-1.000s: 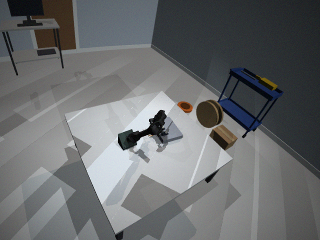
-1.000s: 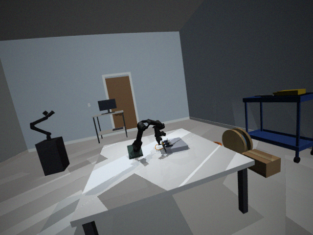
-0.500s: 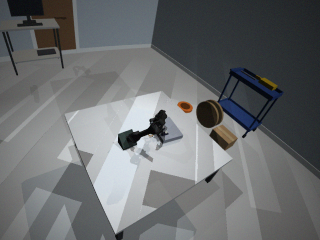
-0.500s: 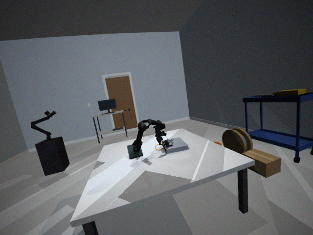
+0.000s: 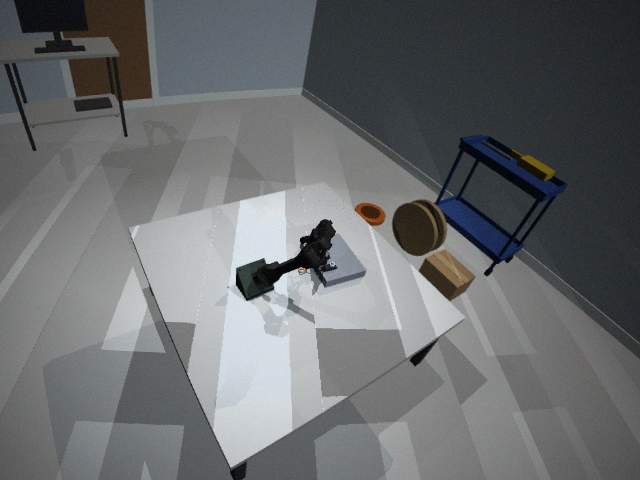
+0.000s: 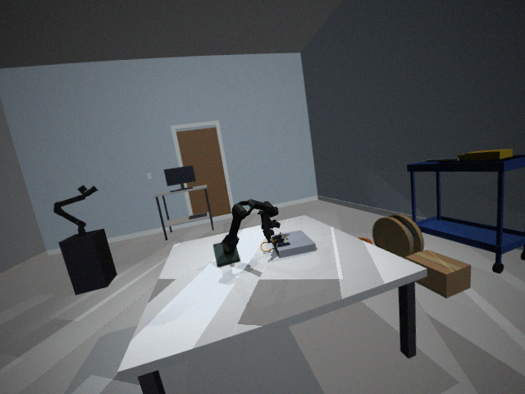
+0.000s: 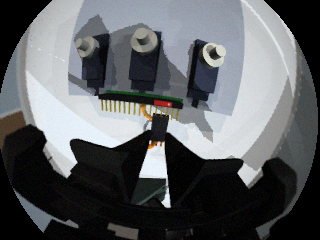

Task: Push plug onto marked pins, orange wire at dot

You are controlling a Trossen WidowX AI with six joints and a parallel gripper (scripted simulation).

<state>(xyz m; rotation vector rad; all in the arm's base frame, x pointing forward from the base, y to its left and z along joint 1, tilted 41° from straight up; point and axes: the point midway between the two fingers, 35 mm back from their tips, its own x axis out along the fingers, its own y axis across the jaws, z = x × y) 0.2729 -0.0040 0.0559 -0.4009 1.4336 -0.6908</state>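
Observation:
My gripper [image 7: 158, 134] is shut on the small black plug [image 7: 159, 127], whose hole end faces the pin row. Orange wire shows at its near end, and the orange lead [image 6: 266, 247] [image 5: 301, 271] loops beside the arm. The gold pins [image 7: 121, 107] stick out toward me from a dark header. The red band [image 7: 162, 103] has a pale dot at its right end. In the wrist view the plug's front edge is at the tips of the pins below the band, slightly tilted to the row; contact cannot be told. The holes are hidden.
The grey-blue block [image 5: 347, 260] [image 6: 297, 245] lies under three dark servos, the left one [image 7: 95, 67], middle one [image 7: 142, 67] and right one [image 7: 204, 75], just beyond the pins. They have pale round hubs. The arm's base [image 5: 253, 281] stands on the white table [image 5: 356, 310].

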